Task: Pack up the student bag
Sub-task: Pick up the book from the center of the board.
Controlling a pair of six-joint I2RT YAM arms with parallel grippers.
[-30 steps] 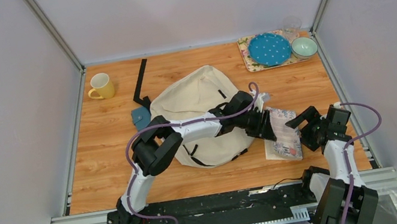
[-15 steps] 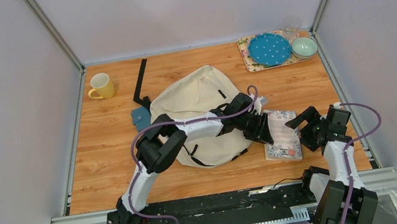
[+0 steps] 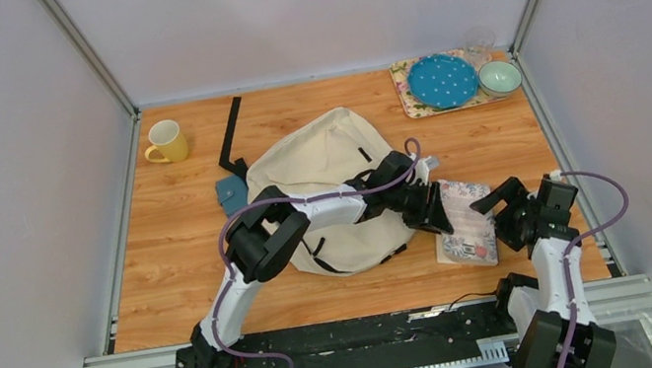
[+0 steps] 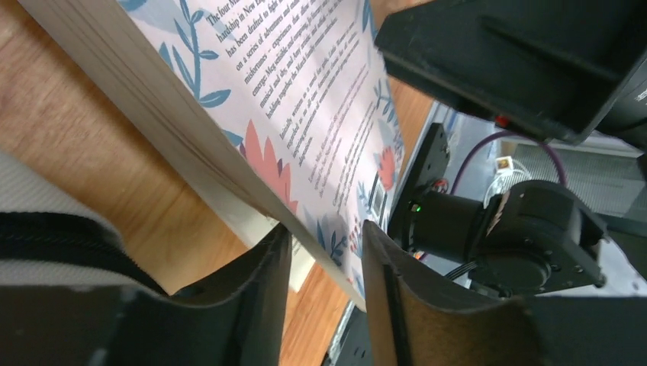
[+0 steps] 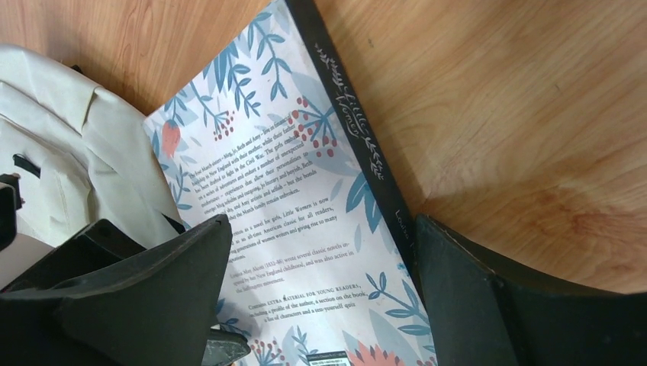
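The student bag [image 3: 323, 159] is lying flat in the middle of the desk [image 3: 168, 280], with black straps showing along its near side. The left arm [image 3: 326, 206] is reaching across the bag toward the right edge of the desk, and its jaws are open around the left edge of the Little Women paperback [image 3: 467, 225], which is sitting just beside the bag's right side. In the left wrist view the page block and the printed back cover are passing between the two fingers [image 4: 416, 313], and that side of the book is tilting up off the wood. The right arm [image 3: 552, 246] is hovering at the book's right side with its jaws released and spread wide, one finger over the back cover and the other out past the dark spine. A floral tray [image 3: 407, 95] is sitting in the far right corner, carrying a blue dotted plate [image 3: 443, 81] and a pale green bowl [image 3: 499, 77]. A yellow mug [image 3: 166, 142] is standing near the far left corner, and a small blue pouch [image 3: 231, 193] is lying just beside the bag's left side
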